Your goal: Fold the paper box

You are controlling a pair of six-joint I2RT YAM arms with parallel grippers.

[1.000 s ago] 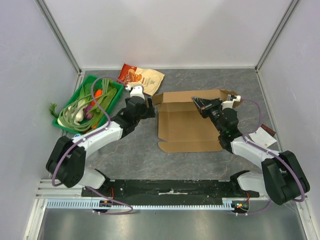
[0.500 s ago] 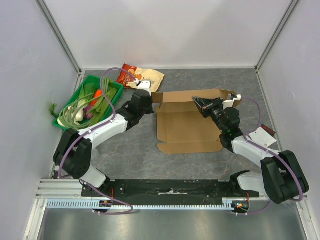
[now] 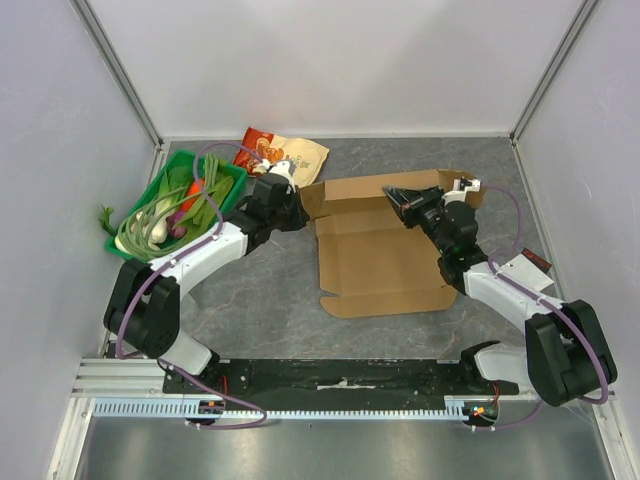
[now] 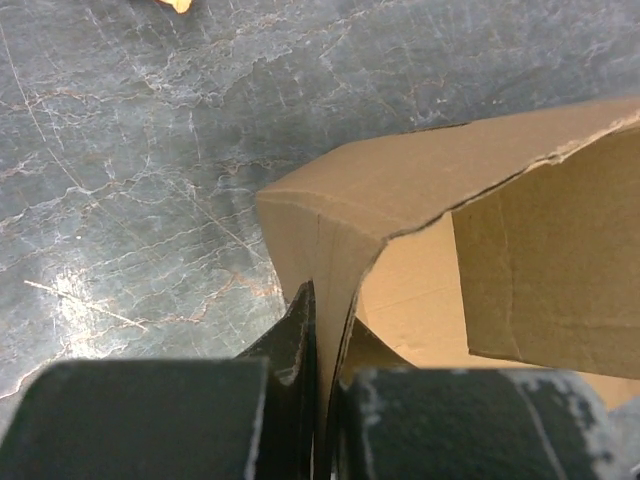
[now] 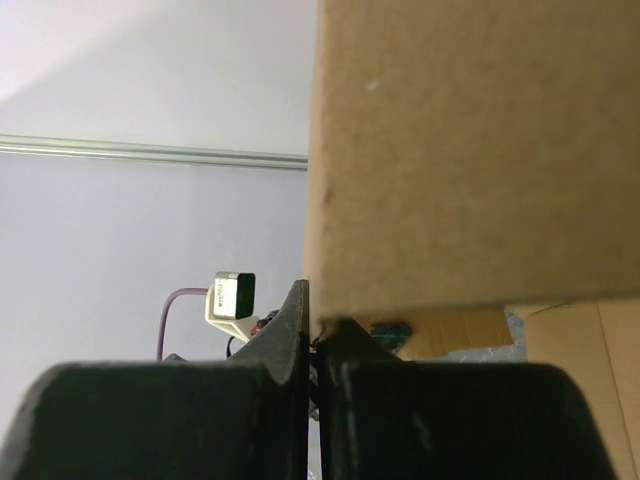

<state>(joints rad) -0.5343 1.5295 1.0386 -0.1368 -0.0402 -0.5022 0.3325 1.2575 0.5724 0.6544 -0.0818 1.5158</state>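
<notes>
The paper box (image 3: pixel 375 262) is a flat brown cardboard cutout lying mid-table, with its back panel (image 3: pixel 360 190) raised off the surface. My left gripper (image 3: pixel 301 208) is shut on the panel's left corner. In the left wrist view the black fingers (image 4: pixel 298 325) pinch a bent cardboard flap (image 4: pixel 420 190) between them, at the left gripper (image 4: pixel 328 300). My right gripper (image 3: pixel 397 203) is shut on the panel's right part. In the right wrist view the cardboard (image 5: pixel 470 150) fills the upper right and its edge sits in the right gripper (image 5: pixel 315 310).
A green basket (image 3: pixel 132 256) of vegetables stands at the left. Behind the box lies a cream-and-red snack bag (image 3: pixel 288 155). A white card with a dark item (image 3: pixel 525 272) lies by the right arm. Grey walls close in the sides and back.
The left gripper reached the box's back left corner and shut on it. The back panel has lifted and the box has shifted slightly. The right gripper stays shut on the panel.
</notes>
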